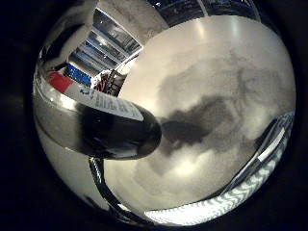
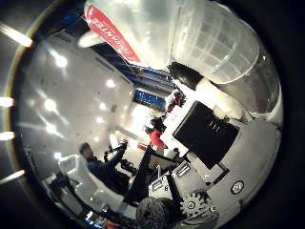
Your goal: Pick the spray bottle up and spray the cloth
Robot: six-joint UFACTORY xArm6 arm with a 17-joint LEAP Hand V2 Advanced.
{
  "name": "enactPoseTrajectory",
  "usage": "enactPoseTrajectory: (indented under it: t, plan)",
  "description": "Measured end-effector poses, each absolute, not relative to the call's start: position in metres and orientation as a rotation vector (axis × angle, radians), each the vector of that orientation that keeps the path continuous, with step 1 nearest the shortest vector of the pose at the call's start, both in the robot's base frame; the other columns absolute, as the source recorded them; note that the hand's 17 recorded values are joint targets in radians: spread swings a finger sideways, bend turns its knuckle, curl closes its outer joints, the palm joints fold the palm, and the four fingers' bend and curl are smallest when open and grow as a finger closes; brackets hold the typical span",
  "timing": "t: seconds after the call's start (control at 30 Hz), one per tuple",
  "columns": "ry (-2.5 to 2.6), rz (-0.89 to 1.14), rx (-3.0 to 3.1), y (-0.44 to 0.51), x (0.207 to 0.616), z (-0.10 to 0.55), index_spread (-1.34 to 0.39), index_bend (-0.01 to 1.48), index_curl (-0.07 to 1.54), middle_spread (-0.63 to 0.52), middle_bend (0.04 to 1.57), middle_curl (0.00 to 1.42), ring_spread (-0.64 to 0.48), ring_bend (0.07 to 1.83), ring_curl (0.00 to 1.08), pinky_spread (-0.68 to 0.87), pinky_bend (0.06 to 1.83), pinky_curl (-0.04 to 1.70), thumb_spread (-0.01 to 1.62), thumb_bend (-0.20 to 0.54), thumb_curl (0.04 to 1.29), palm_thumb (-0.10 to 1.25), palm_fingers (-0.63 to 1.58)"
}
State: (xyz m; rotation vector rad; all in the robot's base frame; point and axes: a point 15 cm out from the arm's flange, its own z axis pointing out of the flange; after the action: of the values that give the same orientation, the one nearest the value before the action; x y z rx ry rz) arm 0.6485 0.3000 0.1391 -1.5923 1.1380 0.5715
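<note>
The spray bottle (image 2: 195, 43) is translucent white with a red label and fills much of the right thumb side palm view, close against the palm. My right hand (image 2: 214, 124) has white and black fingers curled against its side. In the right little finger side palm view the bottle (image 1: 115, 120) shows a white label and a dark end, held above a pale surface (image 1: 221, 48). Beyond it a mottled grey shadow lies flat on that surface. The spray head is hidden.
The bottle casts a dark shadow (image 1: 188, 130) on the pale surface. The striped cloth shows at the edge. The right thumb side palm view looks out at ceiling lights (image 2: 57, 62) and room clutter.
</note>
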Motion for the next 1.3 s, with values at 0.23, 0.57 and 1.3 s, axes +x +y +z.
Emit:
enactPoseTrajectory:
  t: [0.23, 0.57, 1.3]
  plan:
    - [1.125, 0.57, -1.649, 0.299, 0.641, 0.131, -0.34, 0.63, 0.99, -0.14, 1.07, 0.71, -0.2, 1.19, 0.68, -0.3, 0.93, 1.07, 0.92, -0.037, 0.63, 0.86, 1.08]
    - [1.108, 0.571, -1.738, 0.297, 0.631, 0.119, -0.45, 0.17, 0.81, -0.17, 0.72, 0.61, -0.24, 1.04, 0.55, -0.5, 0.86, 0.85, 0.97, -0.028, 0.52, 0.83, 0.59]
    - [1.134, 0.574, -1.935, 0.263, 0.619, 0.108, -0.4, 0.15, 0.32, 0.01, 0.21, 0.35, 0.0, 0.45, 0.27, 0.34, 0.44, 0.48, 0.95, -0.029, 0.34, 0.62, 0.0]
